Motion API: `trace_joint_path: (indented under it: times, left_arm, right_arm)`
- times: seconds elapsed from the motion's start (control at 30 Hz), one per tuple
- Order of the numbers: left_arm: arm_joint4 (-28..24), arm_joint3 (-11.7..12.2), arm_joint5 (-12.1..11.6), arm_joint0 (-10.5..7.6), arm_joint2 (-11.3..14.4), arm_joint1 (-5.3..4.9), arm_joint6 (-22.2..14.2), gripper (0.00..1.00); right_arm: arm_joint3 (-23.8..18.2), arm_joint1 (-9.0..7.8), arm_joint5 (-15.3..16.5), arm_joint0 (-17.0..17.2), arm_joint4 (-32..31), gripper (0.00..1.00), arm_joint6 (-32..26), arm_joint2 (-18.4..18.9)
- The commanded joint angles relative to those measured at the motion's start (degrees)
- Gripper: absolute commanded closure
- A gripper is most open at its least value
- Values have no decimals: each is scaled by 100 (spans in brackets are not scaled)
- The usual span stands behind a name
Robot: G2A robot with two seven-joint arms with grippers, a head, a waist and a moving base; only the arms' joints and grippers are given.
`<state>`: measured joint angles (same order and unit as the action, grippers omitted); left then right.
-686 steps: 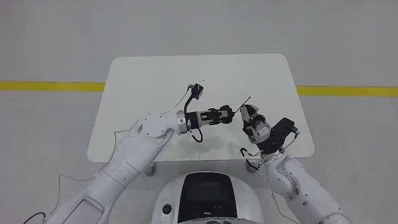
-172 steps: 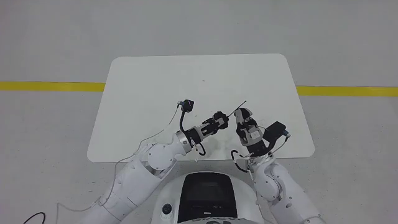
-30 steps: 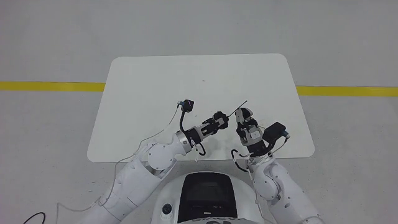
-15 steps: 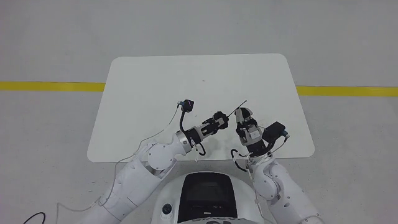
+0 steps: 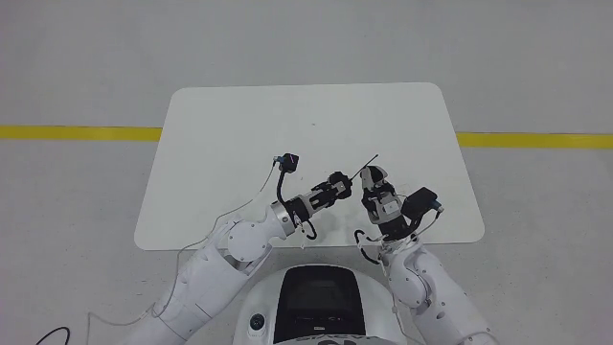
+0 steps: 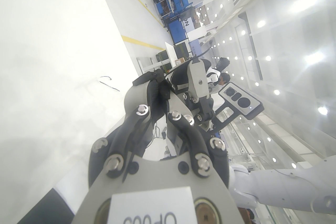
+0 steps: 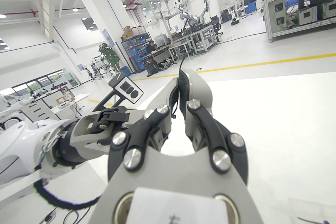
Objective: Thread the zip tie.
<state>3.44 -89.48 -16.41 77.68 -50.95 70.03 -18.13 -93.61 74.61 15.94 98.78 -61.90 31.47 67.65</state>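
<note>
The zip tie [image 7: 181, 63] is a thin black strip that sticks out past the tips of my right gripper [image 7: 179, 78], which is shut on it. In the top view its free end [image 5: 370, 164] points away from the right gripper [image 5: 373, 180], above the table's front part. My left gripper [image 5: 342, 183] is just beside the right one, and their tips are a short gap apart. In the left wrist view the left gripper [image 6: 155, 78] is shut on a black piece of the zip tie. A thin black strand runs back between its fingers. The right gripper [image 6: 195, 64] is close behind it.
The white table [image 5: 287, 115] lies under both arms, with bare surface to the far side and left. A thin dark curved strand [image 6: 109, 83] lies on the table beyond the left gripper. The table's front edge is close under the grippers.
Since the oldest frame both grippers have shifted left and nearer the table's front edge. Over the last second the right gripper has moved slightly left.
</note>
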Motion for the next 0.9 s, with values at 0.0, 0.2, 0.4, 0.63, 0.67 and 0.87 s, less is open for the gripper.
trace_joint_path:
  times: [0.0,0.2,0.4,0.63,0.67,0.87]
  left_arm:
    - [0,0,0,0,0,0,0,100]
    - [0,0,0,0,0,0,0,100]
    - [0,0,0,0,0,0,0,100]
    - [0,0,0,0,0,0,0,100]
    - [0,0,0,0,0,0,0,100]
    - [598,-92,-307,150,126,-6,528,100]
  right_arm:
    - [-13,-1,3,14,7,100,19,12]
    - [-162,-19,133,125,130,100,62,104]
    - [-286,-31,222,198,207,100,18,152]
    - [-286,-31,222,198,207,100,18,152]
    - [-286,-31,222,198,207,100,18,152]
    - [-316,-65,354,264,69,100,202,275]
